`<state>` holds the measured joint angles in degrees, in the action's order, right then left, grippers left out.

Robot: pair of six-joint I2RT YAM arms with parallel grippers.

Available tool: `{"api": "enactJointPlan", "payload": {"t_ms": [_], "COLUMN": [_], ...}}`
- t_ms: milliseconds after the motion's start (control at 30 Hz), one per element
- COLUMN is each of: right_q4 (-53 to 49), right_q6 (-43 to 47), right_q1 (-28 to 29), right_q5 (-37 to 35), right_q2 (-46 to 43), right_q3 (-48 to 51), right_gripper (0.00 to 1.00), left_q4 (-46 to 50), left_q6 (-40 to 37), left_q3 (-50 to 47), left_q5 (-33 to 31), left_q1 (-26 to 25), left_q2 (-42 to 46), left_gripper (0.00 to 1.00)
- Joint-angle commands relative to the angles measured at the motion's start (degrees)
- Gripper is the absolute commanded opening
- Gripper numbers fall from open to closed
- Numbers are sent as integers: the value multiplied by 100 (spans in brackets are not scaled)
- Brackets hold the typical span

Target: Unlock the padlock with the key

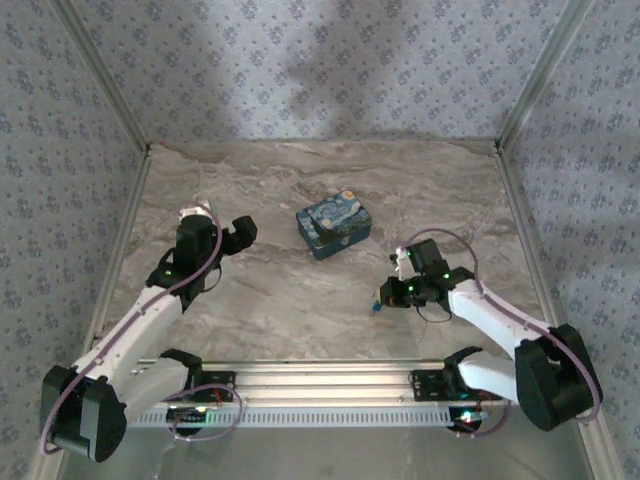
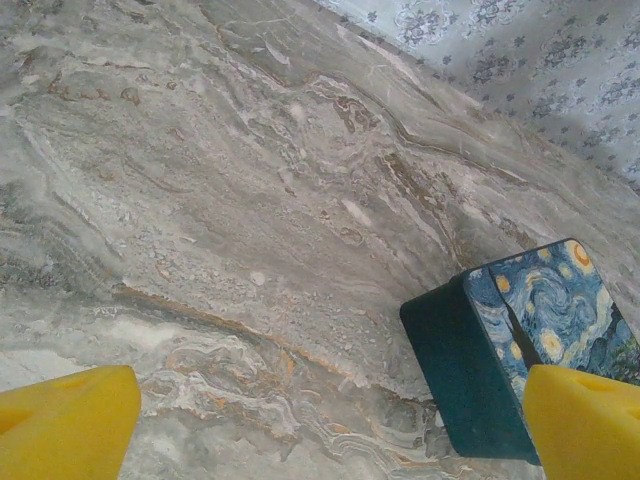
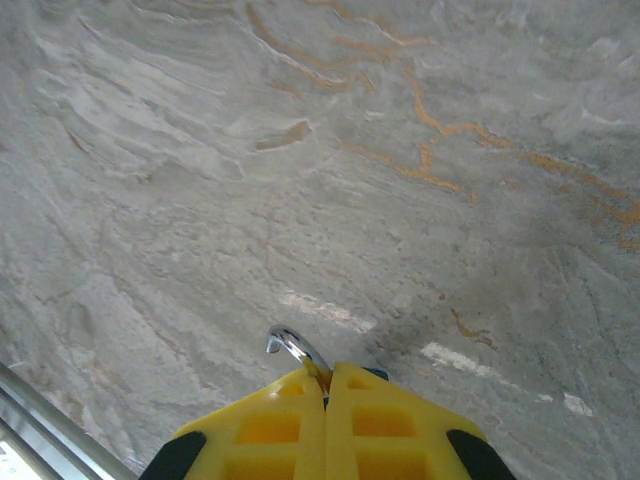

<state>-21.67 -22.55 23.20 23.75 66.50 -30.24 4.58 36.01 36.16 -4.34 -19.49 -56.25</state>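
A dark blue box with yellow swirls lies flat on the marble table just behind its middle. My left gripper [image 1: 243,232] hovers to its left, open and empty. In the left wrist view the yellow fingertips [image 2: 65,425] stand far apart, and the box [image 2: 530,330] sits beside the right one, its near corner hidden behind that finger. My right gripper [image 1: 383,297] is low over the table, in front of the box and to its right. Its fingers [image 3: 325,375] are shut at the small blue padlock, whose silvery curved shackle sticks out beyond them.
An aluminium rail [image 1: 320,375] runs along the near edge of the table between the arm bases and also shows in the right wrist view [image 3: 40,420]. Patterned walls [image 1: 320,70] close the table on the left, the back and the right.
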Motion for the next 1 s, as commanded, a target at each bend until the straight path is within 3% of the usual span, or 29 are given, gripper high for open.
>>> {"api": "enactJointPlan", "payload": {"t_ms": [0, 167, 433, 533, 800, 967], "right_q4": [244, 413, 262, 83, -142, 276], "right_q6": [145, 170, 137, 167, 337, 703], "right_q1": [35, 35, 16, -8, -256, -517], "right_q5": [63, 165, -32, -205, -1157, -2224], "right_q2": [276, 715, 544, 297, -673, -1343], "right_q3": [-35, -109, -86, -186, -514, -549], "right_gripper": [2, 5, 27, 30, 40, 62], "left_q4": [76, 130, 196, 262, 333, 158], "left_q6": [-34, -39, -113, -164, -351, -1006], "left_q3": [8, 28, 137, 221, 372, 309], "left_q5": [-14, 2, 38, 34, -238, -885], "left_q1": [42, 41, 49, 59, 249, 390], "left_q2": [50, 55, 61, 86, 321, 644], "left_gripper": [98, 98, 98, 98, 98, 98]}}
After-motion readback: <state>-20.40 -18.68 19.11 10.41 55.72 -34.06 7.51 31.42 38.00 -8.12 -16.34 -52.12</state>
